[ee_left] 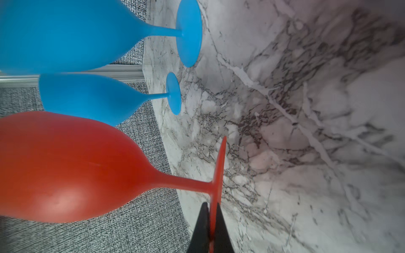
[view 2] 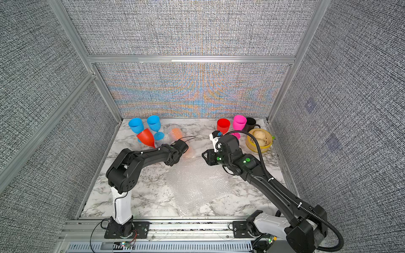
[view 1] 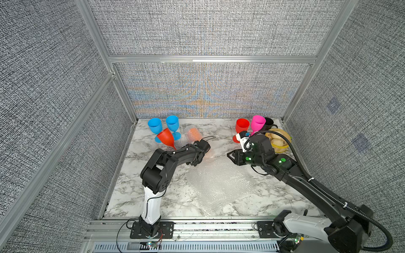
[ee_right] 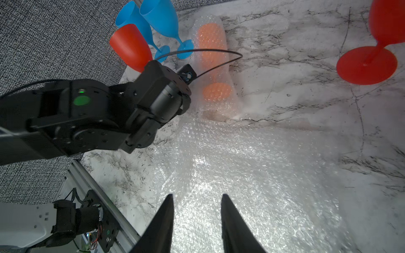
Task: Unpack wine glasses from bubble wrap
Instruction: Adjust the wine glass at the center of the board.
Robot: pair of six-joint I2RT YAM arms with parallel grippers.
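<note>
Two grippers listed. Clamped: left gripper (ee_left: 211, 208), pinching the foot rim of the red goblet (ee_left: 72, 166), which is held tilted, mouth far-left, foot near-right, beside two standing blue goblets (view 1: 172, 123). Parted, empty: right gripper (ee_right: 197, 197), above flat bubble wrap (ee_right: 252, 166). Still wrapped: orange goblet (ee_right: 211, 41), lying mid-table, mouth far, foot near.

Far-left corner obstructed: blue goblets (view 1: 172, 122), tilted red goblet (view 1: 166, 137). Far-right corner obstructed: upright red goblet (view 1: 242, 126), pink goblet (view 1: 258, 123), mug (view 1: 269, 123), bowl (view 1: 278, 143). Far-centre tabletop (view 1: 219, 135) passable.
</note>
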